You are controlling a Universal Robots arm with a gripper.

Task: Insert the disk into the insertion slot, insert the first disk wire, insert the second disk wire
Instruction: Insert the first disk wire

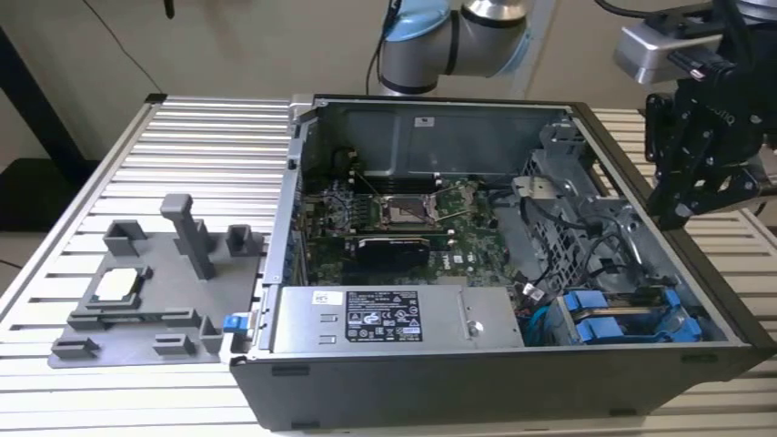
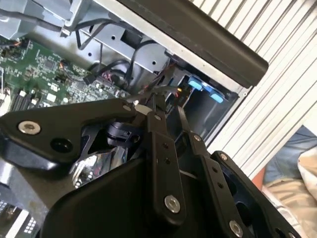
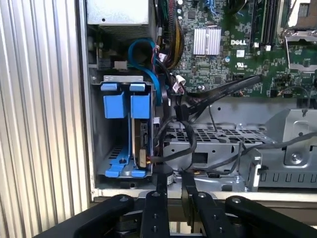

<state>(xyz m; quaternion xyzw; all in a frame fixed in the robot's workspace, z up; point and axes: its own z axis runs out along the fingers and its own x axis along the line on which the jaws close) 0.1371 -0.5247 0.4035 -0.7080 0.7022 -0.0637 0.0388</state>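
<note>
The disk (image 3: 143, 141) stands on edge in the insertion slot (image 3: 119, 79), the grey metal cage in the open computer case's corner. Two blue brackets (image 3: 113, 105) sit side by side there, also seen in the exterior view (image 1: 617, 326) and the second wrist view (image 2: 203, 88). Black wires (image 3: 174, 144) loop close to the disk's end; I cannot tell whether any is plugged in. My gripper (image 1: 671, 217) hangs above the case's wall on the exterior view's right, higher than the cage. A narrow gap shows between its fingers (image 3: 174, 178) (image 2: 167, 108), with nothing in it.
A silver power supply (image 1: 388, 317) fills the case's front. The green motherboard (image 1: 401, 214) lies behind it. A blue cable (image 3: 148, 54) curls beside the cage. On the slatted table (image 1: 195, 146), a grey fixture tray (image 1: 146, 300) stands on the exterior view's left. Pale cloth (image 2: 297, 188) lies beyond the table edge.
</note>
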